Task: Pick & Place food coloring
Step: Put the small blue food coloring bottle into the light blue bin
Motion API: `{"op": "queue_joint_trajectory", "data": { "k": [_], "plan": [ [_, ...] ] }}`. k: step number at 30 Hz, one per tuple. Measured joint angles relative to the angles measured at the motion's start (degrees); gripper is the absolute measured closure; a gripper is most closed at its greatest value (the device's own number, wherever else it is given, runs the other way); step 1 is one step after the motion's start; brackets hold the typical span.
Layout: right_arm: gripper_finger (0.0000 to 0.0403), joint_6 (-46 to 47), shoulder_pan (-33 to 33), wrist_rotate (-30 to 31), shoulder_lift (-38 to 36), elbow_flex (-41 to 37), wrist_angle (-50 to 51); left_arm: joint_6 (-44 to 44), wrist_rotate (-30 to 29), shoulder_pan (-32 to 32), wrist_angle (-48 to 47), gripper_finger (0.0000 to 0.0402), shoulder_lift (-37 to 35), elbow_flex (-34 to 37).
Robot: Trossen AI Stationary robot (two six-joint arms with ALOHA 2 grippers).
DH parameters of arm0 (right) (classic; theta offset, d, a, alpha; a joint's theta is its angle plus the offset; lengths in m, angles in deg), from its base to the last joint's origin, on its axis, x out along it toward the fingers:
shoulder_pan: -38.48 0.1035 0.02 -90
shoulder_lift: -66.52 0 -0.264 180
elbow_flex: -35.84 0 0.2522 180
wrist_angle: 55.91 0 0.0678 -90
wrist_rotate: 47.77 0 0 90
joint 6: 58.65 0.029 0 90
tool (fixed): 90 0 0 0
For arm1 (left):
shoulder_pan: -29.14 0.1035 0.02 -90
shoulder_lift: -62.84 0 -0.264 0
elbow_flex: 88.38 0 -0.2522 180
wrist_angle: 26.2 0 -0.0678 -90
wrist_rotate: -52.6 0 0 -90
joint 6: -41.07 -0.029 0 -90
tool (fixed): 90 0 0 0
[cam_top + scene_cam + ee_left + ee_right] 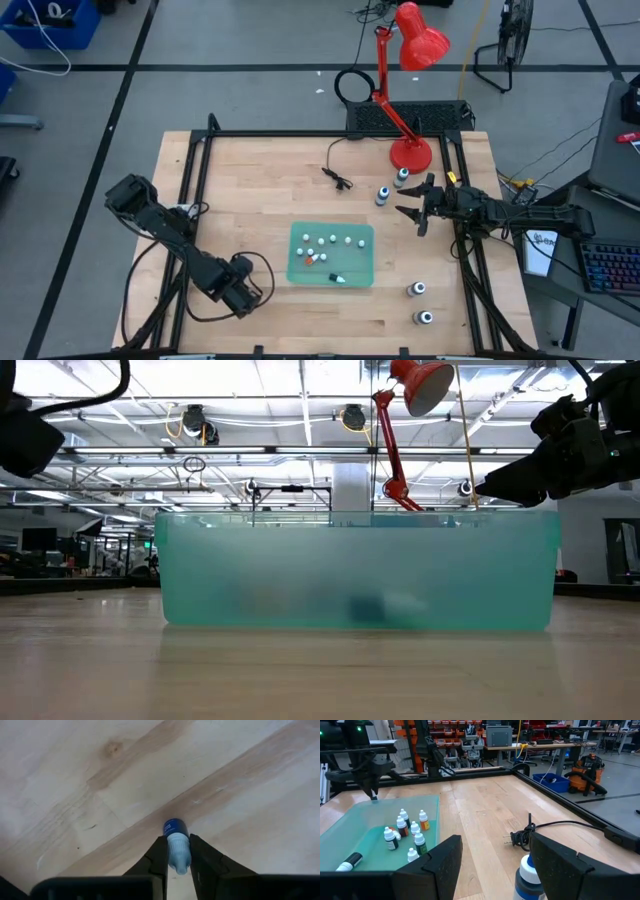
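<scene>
My left gripper (247, 294) hovers over the table's near left part, left of the green tray (300, 270), and is shut on a tiny blue bottle (174, 826) with a pale cap. Several tiny white-capped bottles (330, 241) stand in the tray on their bases, and two lie on their sides. My right gripper (415, 212) is open, right of the tray's far corner. It faces two larger dark, white-topped bottles (383, 195) (402, 177) and touches neither. Two more (417, 289) (425, 318) stand near the right edge. My left gripper pinches the tiny bottle between its two fingers (159, 855) at the pale cap end (178, 854). The fingers point down from above and lie along the bottle. Its blue body sticks out past the fingertips, lifted clear of the wood.
A red desk lamp (410, 152) stands at the table's far right, just beyond the two larger bottles. A black cord with a plug (338, 178) lies on the far middle of the table. A black frame rail (200, 190) borders the table. Bare wood lies between my left gripper and the tray.
</scene>
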State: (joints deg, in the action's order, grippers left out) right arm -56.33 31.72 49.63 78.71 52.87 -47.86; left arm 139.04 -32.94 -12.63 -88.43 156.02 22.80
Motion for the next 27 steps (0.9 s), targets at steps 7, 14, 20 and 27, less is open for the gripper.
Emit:
{"op": "queue_joint_trajectory", "data": {
  "k": [7, 14, 20, 27],
  "plan": [
    [0.0181, -0.02, 0.0, 0.0, 0.0, -0.02, -0.02, -12.61, -9.61, 4.31, -7.01, 0.0348, 0.0, -10.1],
    [0.0181, 0.0, 0.0, 0.0, 0.0, 0.0, -0.02, -45.78, -29.19, 11.42, -3.02, 0.0348, -0.01, -25.6],
    [0.0181, -0.02, 0.0, 0.0, -0.02, -0.02, -0.02, -71.8, -23.96, 20.19, 11.42, 0.0348, 0.13, -30.67],
    [0.0181, 0.0, 0.0, 0.0, 0.0, -0.02, -0.02, -81.07, -10.47, 31.3, 10.44, 0.0348, 7.14, -37.2]
  ]
}}
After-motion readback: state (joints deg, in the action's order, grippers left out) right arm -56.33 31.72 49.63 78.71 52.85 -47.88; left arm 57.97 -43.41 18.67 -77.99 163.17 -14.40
